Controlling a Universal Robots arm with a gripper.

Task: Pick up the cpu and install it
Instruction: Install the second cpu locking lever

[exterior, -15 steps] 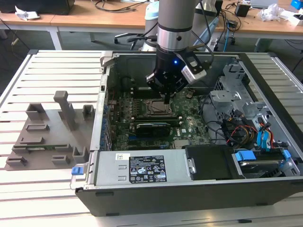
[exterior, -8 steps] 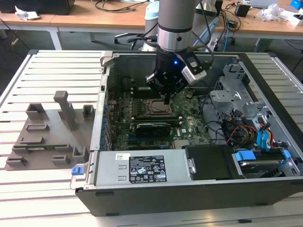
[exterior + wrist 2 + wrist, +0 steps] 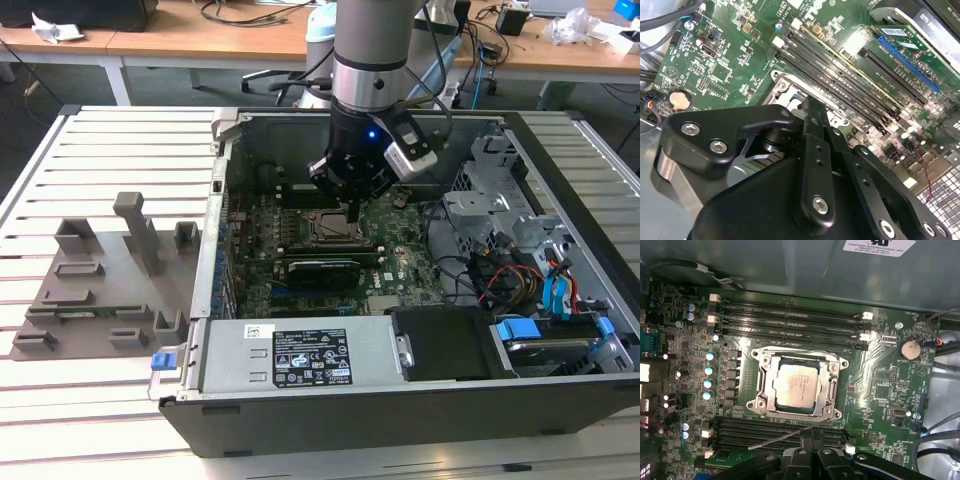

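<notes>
The cpu (image 3: 796, 386) sits in the socket frame (image 3: 761, 390) at frame centre; the claw (image 3: 812, 437) hangs closed and empty just beside it.

White stickers (image 3: 300, 361) on drive cage: print illegible.

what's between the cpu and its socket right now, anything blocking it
Nothing visible. In the first wrist view the cpu already lies inside the socket frame, with no cable or part across its top. The gripper sits over the edge of the socket frame, not over the chip.
</notes>
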